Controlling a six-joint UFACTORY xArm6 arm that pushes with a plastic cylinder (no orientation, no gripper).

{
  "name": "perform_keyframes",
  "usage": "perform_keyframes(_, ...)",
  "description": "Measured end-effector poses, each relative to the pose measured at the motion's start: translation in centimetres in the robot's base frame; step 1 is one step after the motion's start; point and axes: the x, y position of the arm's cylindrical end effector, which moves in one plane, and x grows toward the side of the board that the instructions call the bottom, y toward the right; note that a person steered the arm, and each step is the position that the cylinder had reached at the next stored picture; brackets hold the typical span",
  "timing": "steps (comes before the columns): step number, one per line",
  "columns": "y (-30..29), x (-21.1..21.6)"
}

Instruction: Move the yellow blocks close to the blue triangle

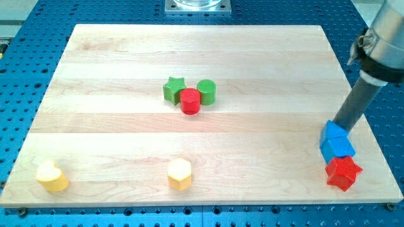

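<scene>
A yellow heart-shaped block (51, 176) lies at the view's bottom left corner of the wooden board (126, 57). A yellow hexagon block (180, 174) lies at the bottom, left of centre. At the right edge two blue blocks sit touching; the upper one (332, 132) looks like the blue triangle, the lower blue block (338, 147) is boxier. My tip (336, 126) comes down from the upper right and its end is down near the table just behind the upper blue block. Both yellow blocks are far to the left of the blue ones.
A red star (343, 172) sits just below the blue blocks, touching them. Near the board's centre a green star (174, 89), a red cylinder (190, 101) and a green cylinder (206, 92) cluster together. The board rests on a blue perforated base (25, 38).
</scene>
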Motion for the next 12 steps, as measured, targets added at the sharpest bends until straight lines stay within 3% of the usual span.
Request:
perform_keyframes(1, -4.3, 0.0)
perform_keyframes(2, -12.2, 1.5)
perform_keyframes(3, -20.0, 6.1)
perform_keyframes(4, -21.4, 10.8)
perform_keyframes(6, -34.5, 10.7)
perform_keyframes(7, -34.7, 8.4)
perform_keyframes(8, -23.7, 4.7)
perform_keyframes(9, -14.0, 4.5)
perform_keyframes(10, -14.9, 5.0)
perform_keyframes(11, -18.0, 8.1)
perform_keyframes(12, -12.6, 9.2)
